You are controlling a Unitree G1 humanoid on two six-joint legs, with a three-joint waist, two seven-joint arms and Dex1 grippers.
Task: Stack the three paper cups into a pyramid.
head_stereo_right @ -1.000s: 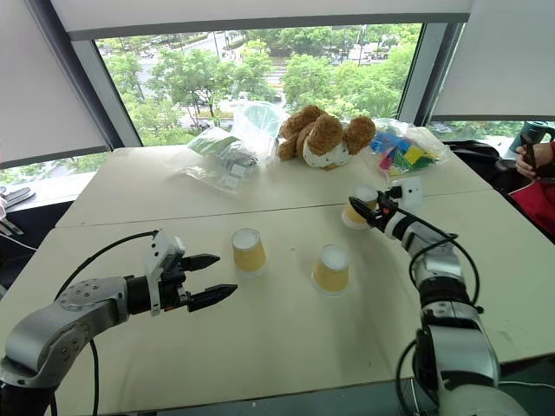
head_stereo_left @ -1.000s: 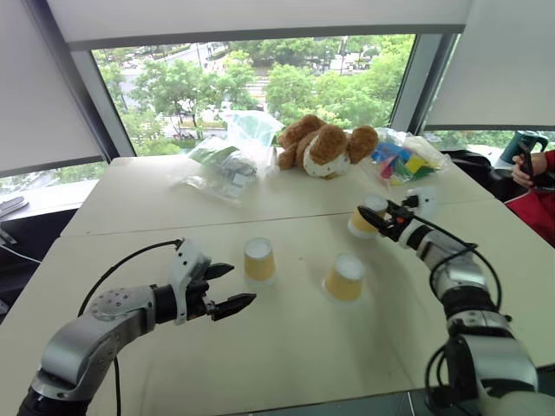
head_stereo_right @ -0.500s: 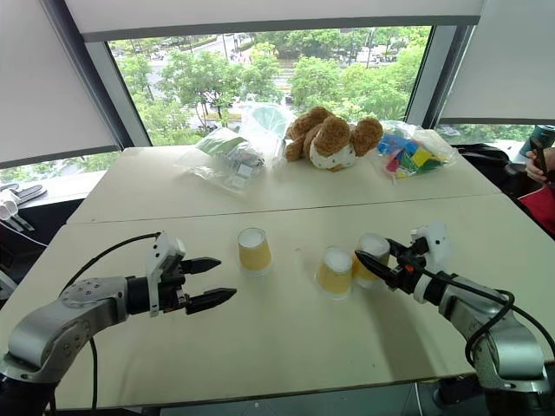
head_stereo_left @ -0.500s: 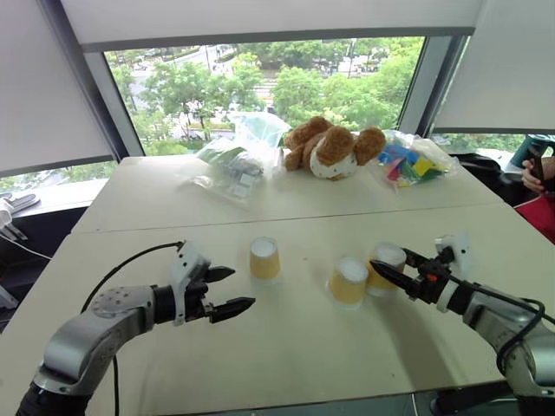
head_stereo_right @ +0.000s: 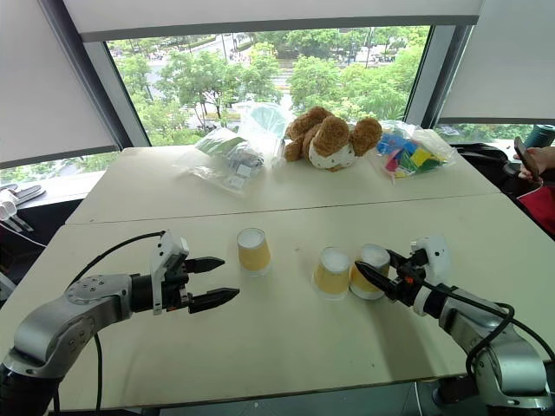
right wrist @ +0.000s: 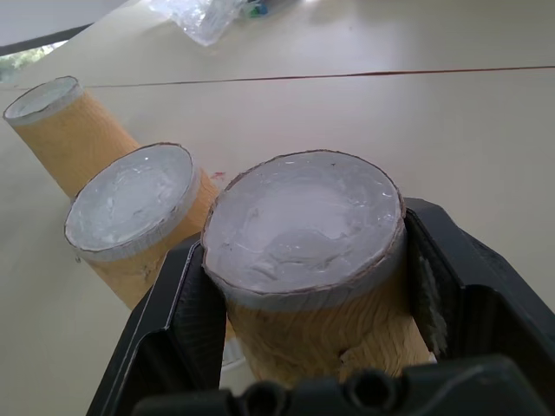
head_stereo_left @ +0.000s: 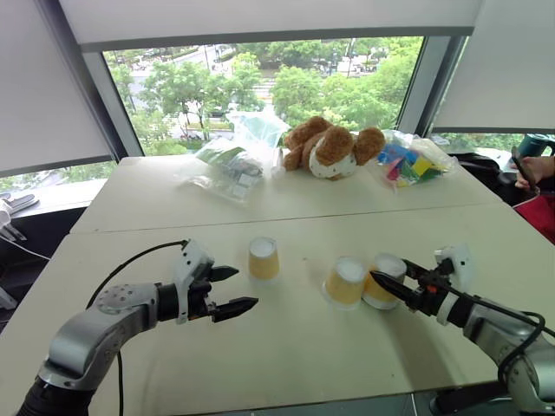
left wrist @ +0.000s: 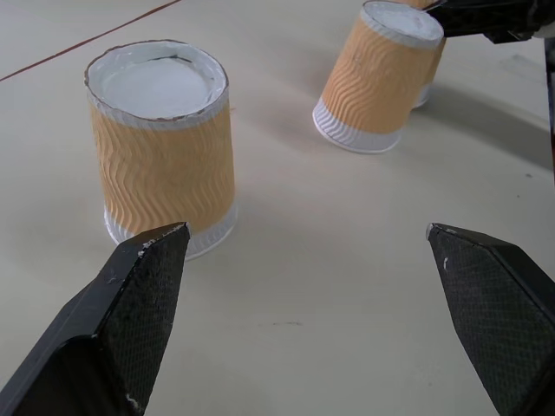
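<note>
Cups: 3 sit upside down on the table (head_stereo_left: 286, 355). The right gripper (head_stereo_right: 380, 279) squeezes the right cup (head_stereo_right: 371, 270), touching the middle cup (head_stereo_right: 331, 272). The left cup (head_stereo_right: 253, 250) stands apart, near the open left gripper (head_stereo_right: 215, 280). No pyramid yet; nothing is stacked.

You get bright daylight thru the rear window (head_stereo_left: 260, 87); soft shadows on the table (head_stereo_left: 286, 347). Head views bend at edges, wrist views stay sharp.

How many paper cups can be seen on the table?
3. One cup stands alone ahead of the left gripper. The middle cup is beside the third cup, which the right gripper clamps.
</note>
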